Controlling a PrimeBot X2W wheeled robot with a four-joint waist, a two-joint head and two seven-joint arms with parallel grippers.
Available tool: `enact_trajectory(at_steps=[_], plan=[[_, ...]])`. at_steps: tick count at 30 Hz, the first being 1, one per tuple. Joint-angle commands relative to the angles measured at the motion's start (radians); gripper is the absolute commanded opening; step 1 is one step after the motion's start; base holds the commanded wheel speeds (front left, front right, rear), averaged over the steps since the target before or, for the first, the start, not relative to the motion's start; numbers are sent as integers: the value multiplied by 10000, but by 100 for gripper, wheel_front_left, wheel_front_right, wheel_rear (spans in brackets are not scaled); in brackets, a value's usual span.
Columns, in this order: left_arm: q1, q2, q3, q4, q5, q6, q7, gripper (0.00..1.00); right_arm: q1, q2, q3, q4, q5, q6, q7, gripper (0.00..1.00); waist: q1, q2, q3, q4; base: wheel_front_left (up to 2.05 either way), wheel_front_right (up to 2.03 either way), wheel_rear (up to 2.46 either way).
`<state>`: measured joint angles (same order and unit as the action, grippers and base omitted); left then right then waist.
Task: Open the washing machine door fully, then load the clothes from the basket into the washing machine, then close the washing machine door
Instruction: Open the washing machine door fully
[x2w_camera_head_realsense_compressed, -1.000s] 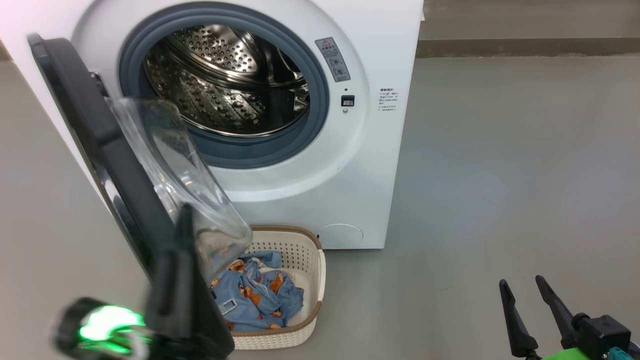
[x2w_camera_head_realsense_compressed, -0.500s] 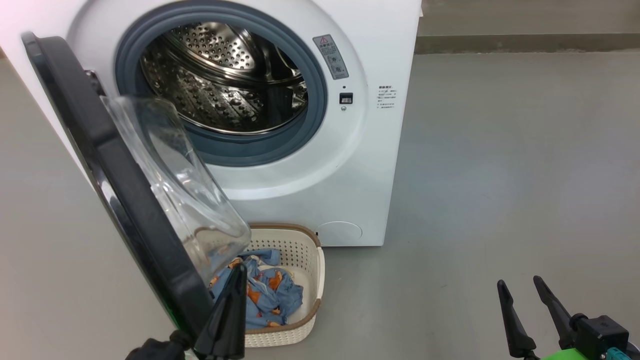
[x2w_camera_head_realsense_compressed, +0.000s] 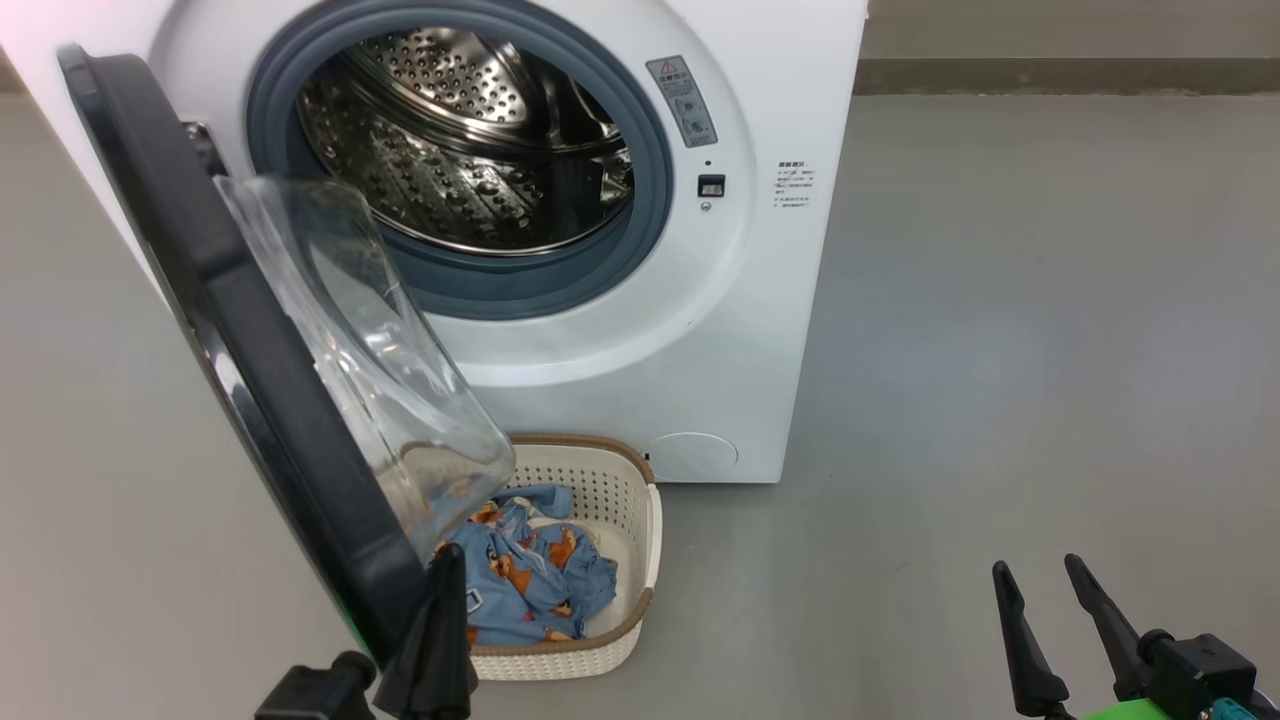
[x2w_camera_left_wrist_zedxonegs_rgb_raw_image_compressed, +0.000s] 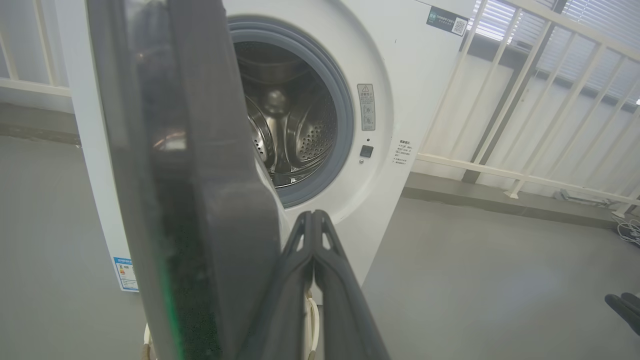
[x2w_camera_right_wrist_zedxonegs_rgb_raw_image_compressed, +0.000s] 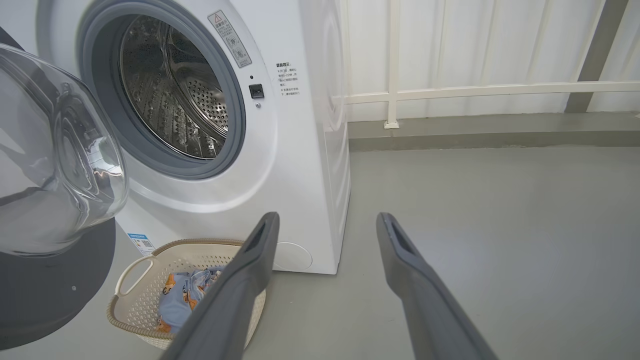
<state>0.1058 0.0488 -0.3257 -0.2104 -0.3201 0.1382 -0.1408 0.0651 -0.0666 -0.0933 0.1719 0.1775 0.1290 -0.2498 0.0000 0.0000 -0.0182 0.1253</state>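
Head view: our left end effector (x2w_camera_head_realsense_compressed: 437, 640) is pinched shut beside the washing machine door (x2w_camera_head_realsense_compressed: 200, 300), which overhangs the basket (x2w_camera_head_realsense_compressed: 645, 540) holding the clothes (x2w_camera_head_realsense_compressed: 535, 585); we might snag it reaching in.

Left wrist view: shut fingers (x2w_camera_left_wrist_zedxonegs_rgb_raw_image_compressed: 300, 260) sit just beside the door's edge.

Right wrist view: our right end effector (x2w_camera_right_wrist_zedxonegs_rgb_raw_image_compressed: 327, 217) is wide and empty; the washing machine (x2w_camera_right_wrist_zedxonegs_rgb_raw_image_compressed: 300, 150) drum (x2w_camera_right_wrist_zedxonegs_rgb_raw_image_compressed: 170, 90) holds nothing.

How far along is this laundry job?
Done: the black-ringed glass washing machine door stands partly open. In hand: the shut left gripper, empty, sits by its lower edge. Left: the light blue printed clothes lie in the cream perforated basket, the steel drum is bare, and closing remains.
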Motion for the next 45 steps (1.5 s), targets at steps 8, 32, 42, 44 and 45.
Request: enact_trajectory(at_steps=[8, 32, 42, 44, 45], plan=[[-388, 14, 313, -78, 224, 492, 511, 0, -42, -10, 211, -289, -20, 17, -120, 100, 0, 0, 106, 180, 0, 0, 0], [-615, 33, 888, 443, -7, 1173, 290, 0, -54, -16, 370, -172, -27, 17, -120, 100, 0, 0, 131, 1002, 0, 0, 0], [-617, 164, 1321, 555, -178, 1368, 121, 0, 17, -76, 319, -140, -10, 17, -120, 100, 0, 0, 143, 1526, 0, 0, 0], [-568, 232, 1497, 547, -245, 1423, 88, 0, 15, -66, 359, -133, -5, 17, -120, 100, 0, 0, 144, 1662, 0, 0, 0], [-502, 297, 1687, 511, -290, 1513, 48, 0, 10, -57, 402, -120, 13, 17, -120, 100, 0, 0, 141, 1796, 0, 0, 0]])
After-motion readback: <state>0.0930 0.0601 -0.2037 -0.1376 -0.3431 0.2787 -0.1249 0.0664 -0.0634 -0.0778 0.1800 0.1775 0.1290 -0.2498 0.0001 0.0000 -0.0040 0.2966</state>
